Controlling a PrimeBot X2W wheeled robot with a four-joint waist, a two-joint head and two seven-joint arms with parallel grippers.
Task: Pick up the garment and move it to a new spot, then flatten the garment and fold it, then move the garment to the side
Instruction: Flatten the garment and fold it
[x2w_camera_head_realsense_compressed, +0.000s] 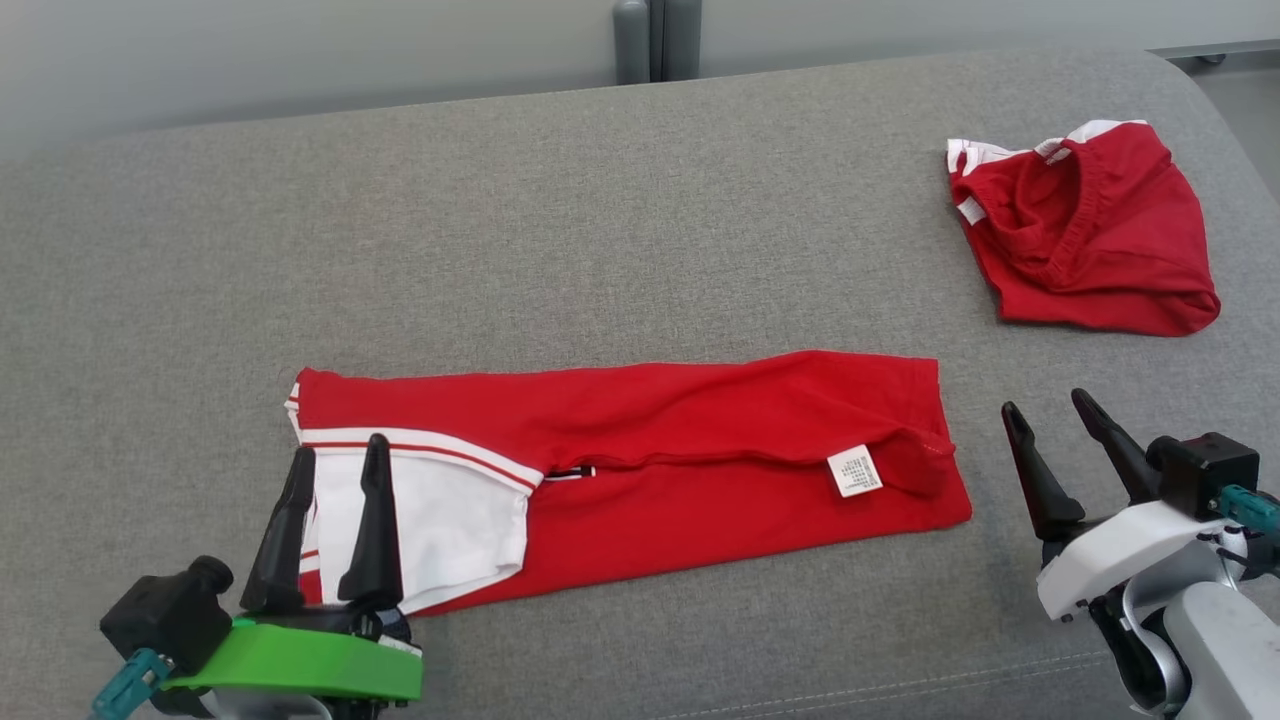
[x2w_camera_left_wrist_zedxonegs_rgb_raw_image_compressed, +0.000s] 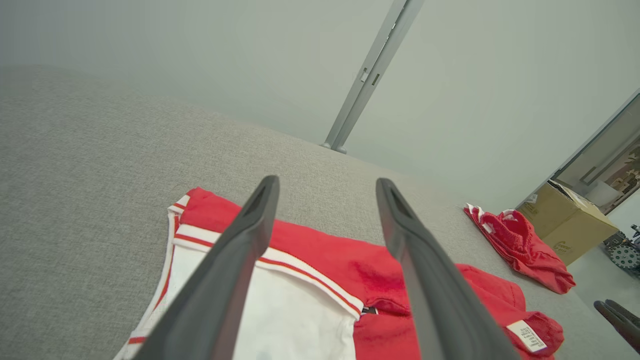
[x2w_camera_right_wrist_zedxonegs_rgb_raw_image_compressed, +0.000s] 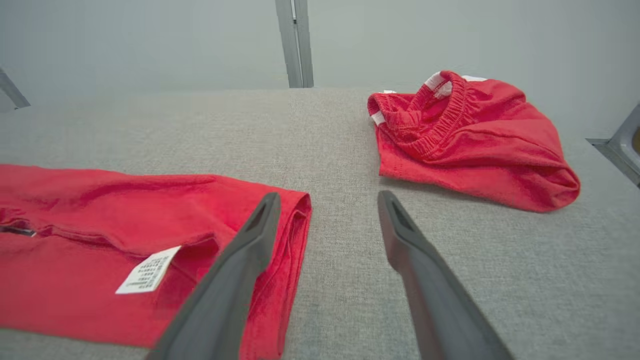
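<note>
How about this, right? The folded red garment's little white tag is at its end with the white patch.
Not quite. The white tag sits at the other, all-red end of the folded red garment, far from the white patch. The head view shows it.

A grey woven tabletop (x2w_camera_head_realsense_compressed: 500, 200) runs back to a pale, evenly lit wall (x2w_camera_head_realsense_compressed: 300, 50) — broken by one grey upright post (x2w_camera_head_realsense_compressed: 655, 40). Beyond its far corner, a cardboard box (x2w_camera_left_wrist_zedxonegs_rgb_raw_image_compressed: 565, 220) stands on the floor (x2w_camera_head_realsense_compressed: 1250, 110).
</note>
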